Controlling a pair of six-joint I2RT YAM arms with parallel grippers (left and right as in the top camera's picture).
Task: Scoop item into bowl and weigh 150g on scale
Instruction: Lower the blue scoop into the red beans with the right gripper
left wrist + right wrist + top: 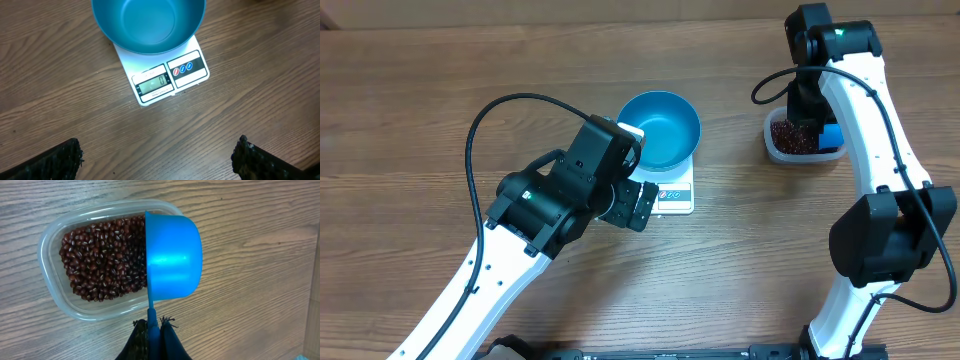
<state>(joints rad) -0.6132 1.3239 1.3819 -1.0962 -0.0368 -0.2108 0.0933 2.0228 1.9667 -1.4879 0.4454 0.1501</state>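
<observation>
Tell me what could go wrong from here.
The scoop is pinched only by its thin handle between the right fingers, so it may twist once loaded. Pushing it sideways through the beans could shove the clear tub or spill some. The bowl sits off-centre on the scale, so pouring might tip it.

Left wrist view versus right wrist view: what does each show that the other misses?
Left wrist only: the empty bowl on the scale, its display reading zero, and the open left gripper. Right wrist only: the right gripper shut on the handle of the blue scoop, over the clear tub of beans. Both: the wooden table.
</observation>
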